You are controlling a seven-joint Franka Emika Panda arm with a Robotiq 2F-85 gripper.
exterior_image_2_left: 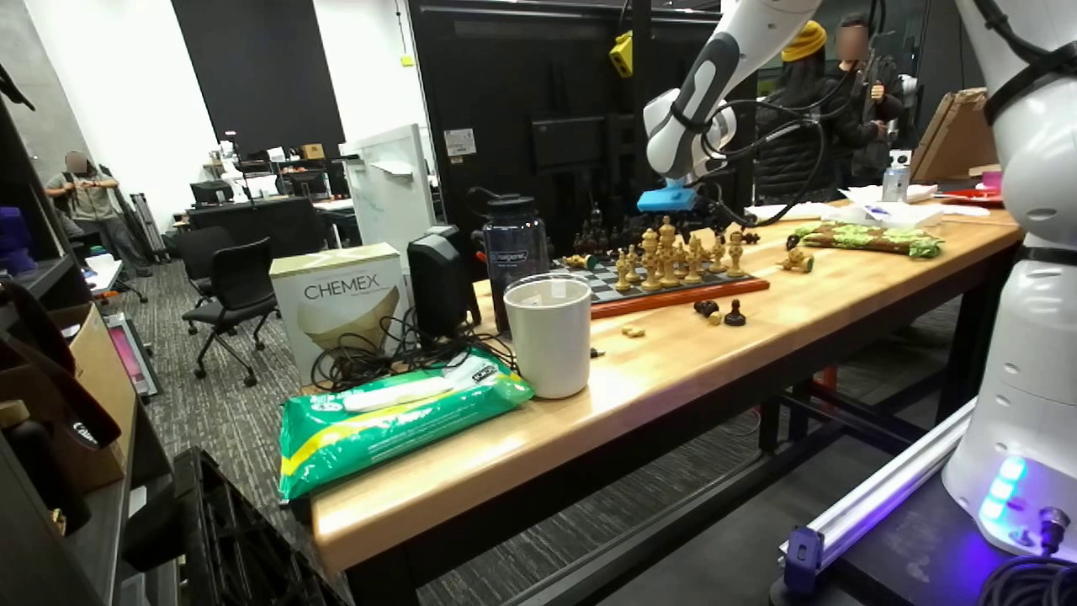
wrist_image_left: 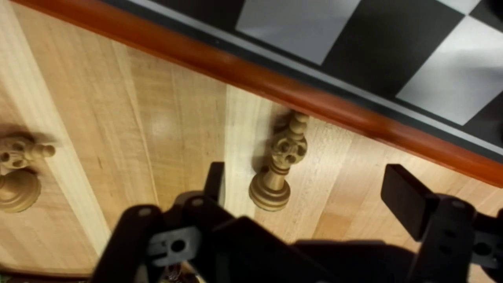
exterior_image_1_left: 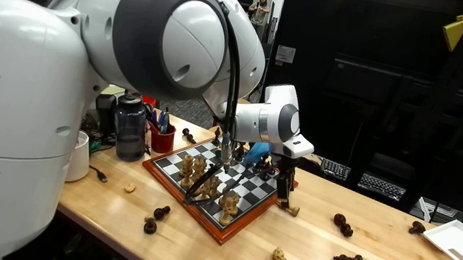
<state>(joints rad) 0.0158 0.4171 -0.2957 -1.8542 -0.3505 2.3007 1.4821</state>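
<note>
The empty pincer [wrist_image_left: 307, 181], spread wide, is near 1 tan chess piece [wrist_image_left: 279, 167] lying down.

the white arm [exterior_image_1_left: 195, 39] carries looping black cables [exterior_image_1_left: 231, 102].

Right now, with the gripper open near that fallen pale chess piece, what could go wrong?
The fallen piece lies on its round side, so a nudge might roll it. It also lies right by the chessboard, so the gripper could knock that and perhaps topple standing pieces.
</note>
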